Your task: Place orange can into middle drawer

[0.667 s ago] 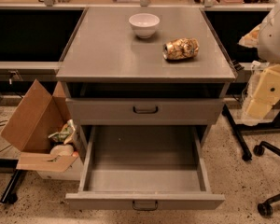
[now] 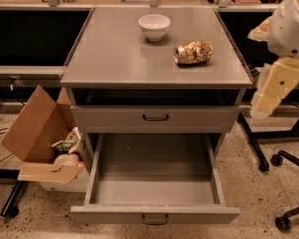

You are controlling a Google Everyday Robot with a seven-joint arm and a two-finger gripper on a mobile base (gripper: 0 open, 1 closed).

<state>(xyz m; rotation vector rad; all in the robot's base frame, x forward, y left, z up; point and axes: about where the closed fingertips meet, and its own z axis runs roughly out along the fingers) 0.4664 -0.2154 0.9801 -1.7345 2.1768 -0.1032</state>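
Grey metal surface [image 2: 114, 54] carries the orange can [image 2: 194, 52], lying on its side near a white bowl [image 2: 154, 26]. Below it, the middle drawer [image 2: 154, 185] stands pulled out over speckled floor [image 2: 261, 198], a cardboard box [image 2: 35, 128] at left. The tool [image 2: 274, 88] hangs beyond the surface's right edge, open.

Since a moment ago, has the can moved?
No. The can sits where it was, beside the bowl on the cabinet; the tool hangs past the cabinet's right edge.
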